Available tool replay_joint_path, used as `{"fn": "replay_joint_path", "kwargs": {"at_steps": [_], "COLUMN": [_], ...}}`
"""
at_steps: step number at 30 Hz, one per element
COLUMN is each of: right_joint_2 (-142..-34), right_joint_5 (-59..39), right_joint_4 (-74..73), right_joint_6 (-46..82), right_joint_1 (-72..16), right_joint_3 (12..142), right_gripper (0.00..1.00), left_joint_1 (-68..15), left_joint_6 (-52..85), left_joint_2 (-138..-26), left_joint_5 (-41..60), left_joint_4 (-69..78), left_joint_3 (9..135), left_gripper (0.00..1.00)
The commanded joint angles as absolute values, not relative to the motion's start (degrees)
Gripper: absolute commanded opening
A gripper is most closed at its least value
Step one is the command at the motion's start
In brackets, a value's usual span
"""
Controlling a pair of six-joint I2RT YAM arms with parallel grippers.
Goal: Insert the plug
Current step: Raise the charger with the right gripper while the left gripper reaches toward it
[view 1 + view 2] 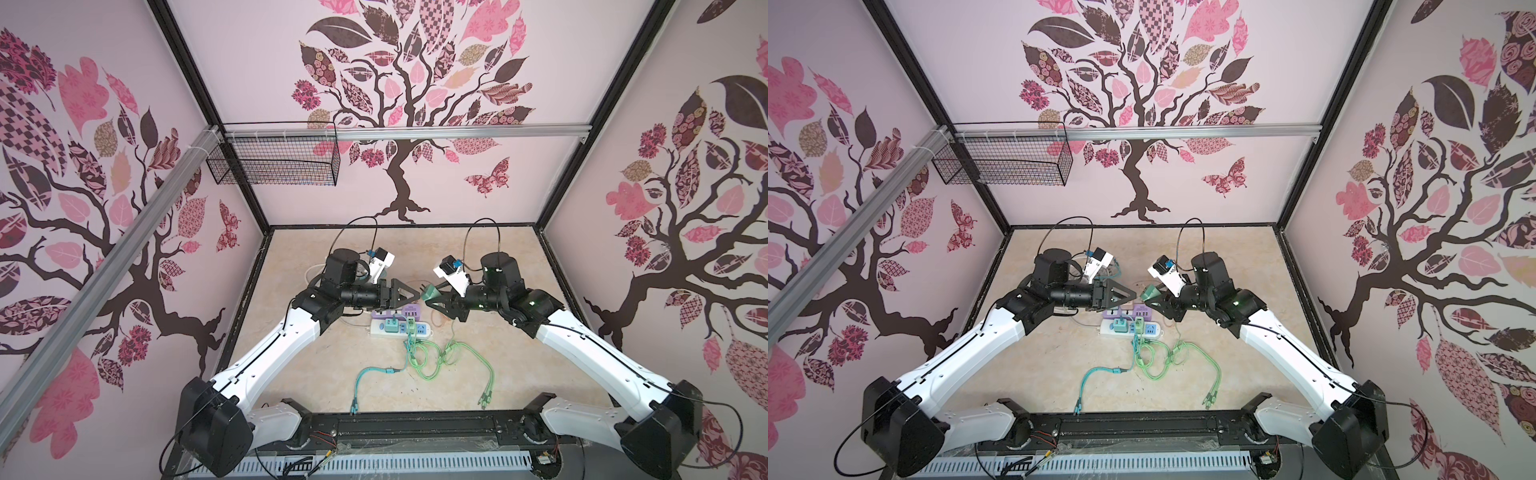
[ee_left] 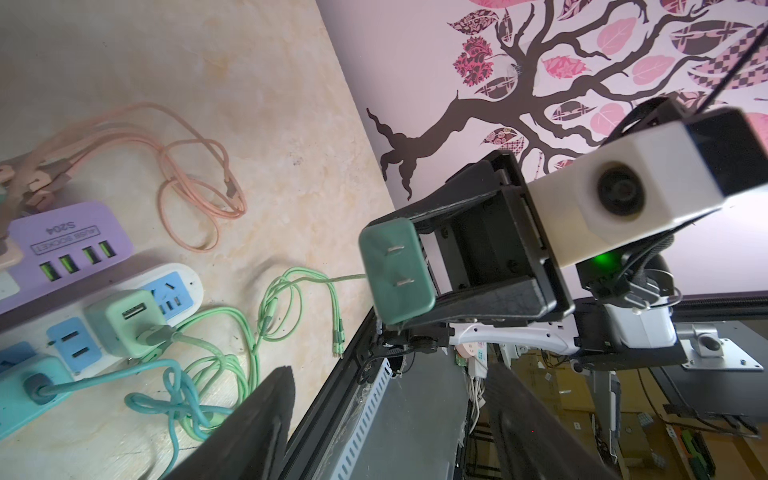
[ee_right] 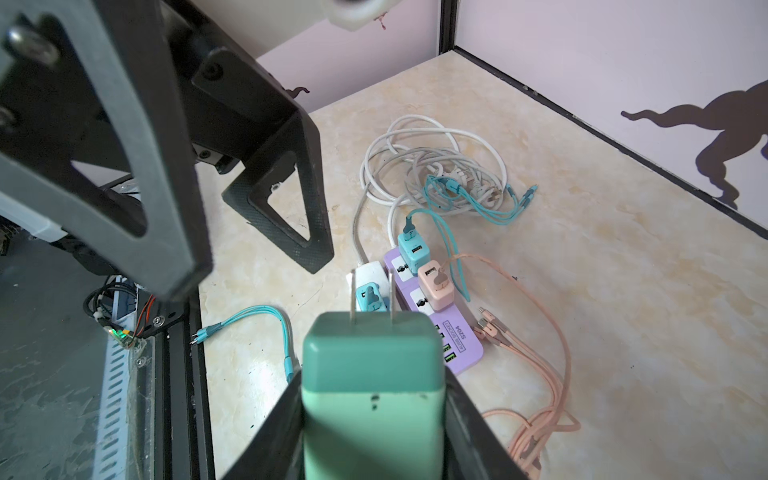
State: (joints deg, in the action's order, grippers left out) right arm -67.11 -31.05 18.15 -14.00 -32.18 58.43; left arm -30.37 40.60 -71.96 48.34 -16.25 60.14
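We see the right gripper (image 1: 432, 293) clamped on the green plug (image 3: 374, 374) in mid-air, its prongs facing the left gripper (image 1: 1133, 296) just beside it, whose jaws stand apart and empty, both above the purple power strip (image 1: 409, 311) and the white power strip (image 1: 399, 330), midway between the counter's (image 1: 332, 374) side edges.

The left arm (image 1: 270, 351) and right arm (image 1: 590, 349) wear white shells, black joints, black cables; left pincer (image 1: 413, 295) has black triangular fingers (image 3: 318, 208).
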Motion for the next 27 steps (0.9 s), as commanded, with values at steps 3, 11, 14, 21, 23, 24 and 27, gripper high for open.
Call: {"fn": "replay_joint_path", "kwargs": {"at_steps": [3, 11, 14, 21, 23, 24, 27], "right_joint_2": [-66.35, -66.04, -65.67, -65.72, -65.66, -65.52, -64.86], "right_joint_5": [-30.15, -30.24, -29.98, -28.58, -28.33, -28.13, -27.04], "right_joint_4": [18.38, 18.68, 18.78, 19.47, 19.39, 19.39, 19.44], "right_joint_6": [-15.99, -16.71, -16.87, -17.48, -17.45, -17.4, -17.41], "right_joint_1": [-34.18, -35.07, -35.28, -35.6, -35.68, -35.68, -35.68], "right_joint_3": [59.95, 60.04, 59.86, 59.73, 59.68, 59.68, 59.36], "right_gripper": [0.31, 0.3, 0.3, 0.3, 0.31, 0.32, 0.36], "left_joint_1": [-31.36, -34.47, -34.48, -34.45, -34.48, -34.46, -34.47], "left_joint_6": [39.59, 37.28, 37.32, 37.68, 37.87, 37.95, 38.06], "left_joint_2": [-74.29, -78.54, -79.35, -80.13, -80.37, -80.46, -80.19], "left_joint_5": [49.59, 46.53, 46.07, 45.87, 46.22, 46.27, 46.16], "left_joint_4": [-16.45, -18.4, -18.27, -18.19, -18.1, -18.15, -17.8], "left_joint_3": [63.27, 66.14, 66.77, 67.57, 67.59, 67.59, 67.62], "left_gripper": [0.73, 0.66, 0.6, 0.4, 0.35, 0.33, 0.3]}}
